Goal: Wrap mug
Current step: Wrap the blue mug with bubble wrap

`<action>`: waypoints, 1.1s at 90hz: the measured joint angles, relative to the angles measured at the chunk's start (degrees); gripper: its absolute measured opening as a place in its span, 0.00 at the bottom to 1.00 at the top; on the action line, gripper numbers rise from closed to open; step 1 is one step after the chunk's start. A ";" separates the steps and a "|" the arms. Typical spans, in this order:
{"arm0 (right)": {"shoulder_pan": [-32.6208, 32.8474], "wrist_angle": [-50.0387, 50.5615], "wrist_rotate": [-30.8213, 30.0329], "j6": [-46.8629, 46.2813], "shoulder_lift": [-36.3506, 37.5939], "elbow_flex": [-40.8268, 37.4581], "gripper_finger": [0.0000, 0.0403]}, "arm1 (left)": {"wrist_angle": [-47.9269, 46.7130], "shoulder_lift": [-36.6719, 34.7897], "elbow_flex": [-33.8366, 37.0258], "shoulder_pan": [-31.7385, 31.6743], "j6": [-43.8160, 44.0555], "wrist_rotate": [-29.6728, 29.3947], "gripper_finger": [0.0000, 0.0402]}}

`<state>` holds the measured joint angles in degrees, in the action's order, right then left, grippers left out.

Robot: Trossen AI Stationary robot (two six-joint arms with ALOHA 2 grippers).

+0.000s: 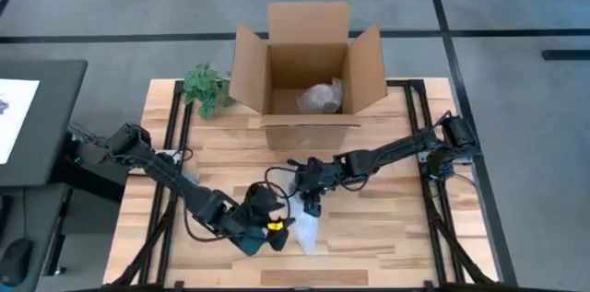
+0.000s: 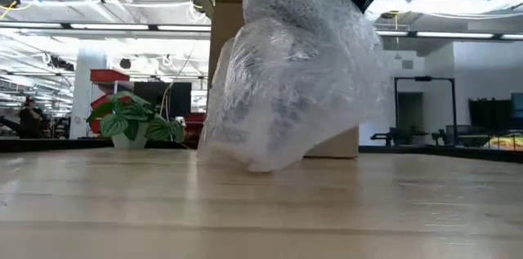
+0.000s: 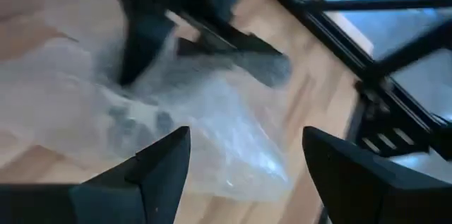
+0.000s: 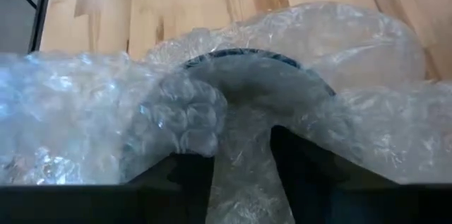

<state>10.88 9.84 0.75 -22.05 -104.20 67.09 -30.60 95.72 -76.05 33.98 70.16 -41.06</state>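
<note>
Bubble wrap (image 1: 307, 230) hangs from the right end effector before the cardboard box (image 1: 309, 75), between both arms. Left end effector (image 3: 244, 174) gapes empty above it. Right end effector (image 4: 241, 171) pinches soft wrap over the mug (image 4: 254, 75), whose rim looks fragile; better to hold the film's loose edges.

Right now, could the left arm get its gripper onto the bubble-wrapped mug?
Probably yes. The left gripper, fingers open, sits right beside the bubble-wrapped mug. The right gripper already pinches the wrap from the far side, so only the near side is free.
</note>
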 joint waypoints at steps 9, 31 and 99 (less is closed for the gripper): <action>0.30 0.00 -0.02 0.03 0.00 -0.02 0.35 | -0.58 0.00 1.91 -1.13 2.37 -0.37 0.63; 1.32 -1.36 0.20 -1.87 -0.11 -0.13 0.35 | 1.76 0.00 7.91 -2.19 7.70 -2.73 0.63; 8.78 3.30 -0.73 0.03 -0.22 10.18 0.32 | 7.84 1.95 13.38 -0.73 11.21 -2.78 0.63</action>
<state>19.66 13.14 0.02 -22.02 -104.42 77.27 -22.76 97.67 -62.67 33.25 81.37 -43.84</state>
